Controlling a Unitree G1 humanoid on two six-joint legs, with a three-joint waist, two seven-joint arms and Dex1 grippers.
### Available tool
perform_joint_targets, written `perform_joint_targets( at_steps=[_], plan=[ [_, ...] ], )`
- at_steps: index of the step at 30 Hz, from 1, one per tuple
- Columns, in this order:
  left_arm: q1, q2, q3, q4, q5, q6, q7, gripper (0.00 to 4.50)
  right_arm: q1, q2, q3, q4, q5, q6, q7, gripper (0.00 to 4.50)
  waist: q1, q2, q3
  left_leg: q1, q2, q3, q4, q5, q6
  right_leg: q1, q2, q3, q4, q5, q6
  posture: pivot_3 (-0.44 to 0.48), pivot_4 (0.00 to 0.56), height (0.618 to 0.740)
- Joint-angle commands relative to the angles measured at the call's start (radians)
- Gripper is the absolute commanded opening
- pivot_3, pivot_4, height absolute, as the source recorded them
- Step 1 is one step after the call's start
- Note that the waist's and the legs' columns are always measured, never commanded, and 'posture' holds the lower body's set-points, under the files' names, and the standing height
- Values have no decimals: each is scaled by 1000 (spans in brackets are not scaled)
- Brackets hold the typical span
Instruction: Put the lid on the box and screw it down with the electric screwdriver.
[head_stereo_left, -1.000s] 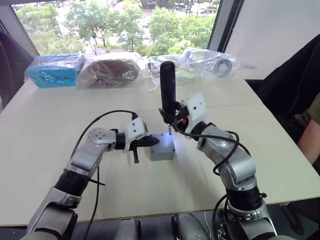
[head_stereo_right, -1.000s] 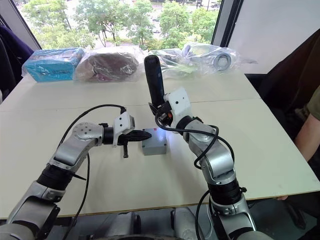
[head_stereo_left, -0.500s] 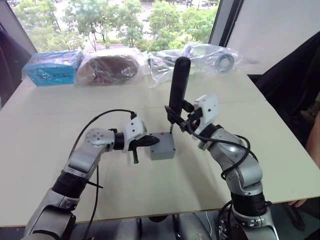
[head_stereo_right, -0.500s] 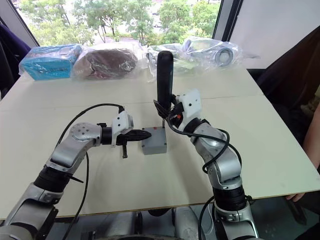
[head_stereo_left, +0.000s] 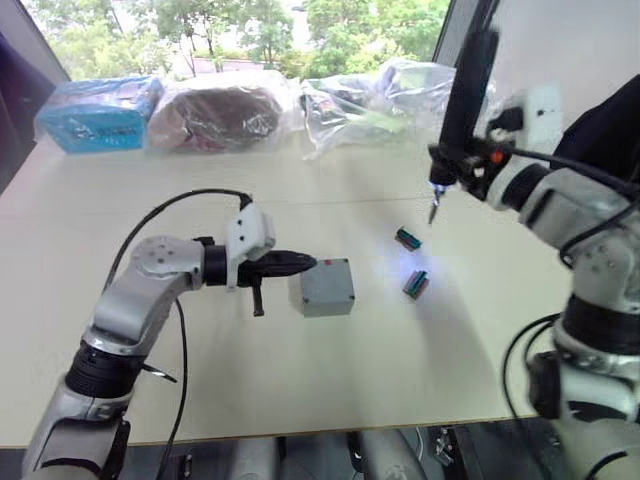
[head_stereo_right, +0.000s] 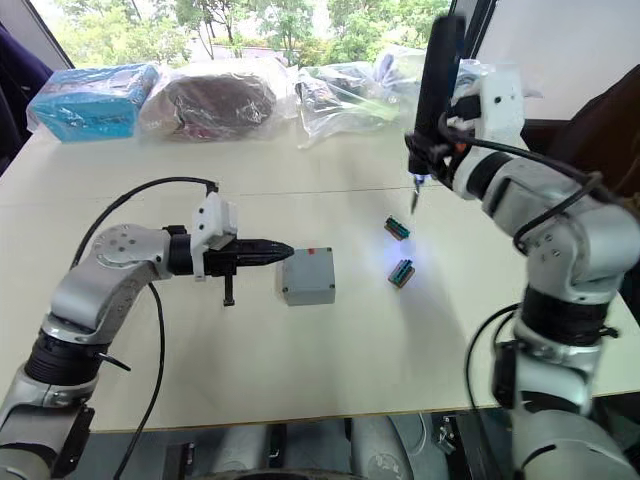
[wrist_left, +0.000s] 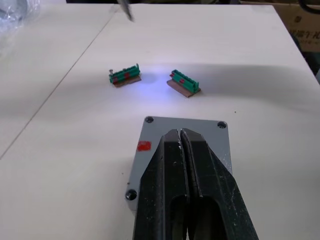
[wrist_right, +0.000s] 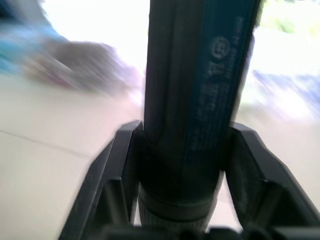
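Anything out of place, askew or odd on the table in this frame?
Nothing looks spilled or damaged. The grey plastic box sits flat with its thin grey lid on; two small green-brown pieces lie loose beside it, apart.

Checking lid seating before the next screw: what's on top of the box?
The grey lid lies on the box, screw heads showing at three corners. The shut left tool rests over it and hides the fourth corner. The electric screwdriver is held off to the right.
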Motion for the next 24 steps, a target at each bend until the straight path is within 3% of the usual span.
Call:
perform_joint_targets(
  at_steps=[1,11,18,20,22,24],
  plan=[
    [-21,41,65,-76,-71,17,-20,0,-84,-132,99,117,2,145,99,1853,0,0,2,0,0,0,0,0,0,0,0,0,0,0,0,0,150,740],
    [-16,62,82,-130,-123,62,25,0,-165,-197,441,463,-113,154,253,1853,-9,0,6,0,2,1,3,0,0,-1,3,1,1,0,0,0,150,740],
    [9,81,87,-148,-136,70,36,0,-161,-191,533,590,-205,53,341,1853,-1,-1,6,-1,2,0,9,0,0,1,3,1,2,0,0,0,150,740],
    [18,88,87,-144,-133,69,33,0,-168,-181,535,620,-227,29,356,2844,0,-2,6,-1,2,1,13,0,1,3,3,1,2,0,0,0,150,740],
    [23,95,86,-136,-128,67,34,0,-180,-176,523,636,-239,14,371,3319,0,-2,6,-1,1,1,16,0,0,5,2,1,2,1,-1,0,150,740],
    [30,102,88,-130,-126,66,34,0,-187,-179,514,628,-251,2,386,4189,0,-2,6,-1,1,1,19,0,0,6,2,1,2,3,-4,0,150,740]
  ],
)
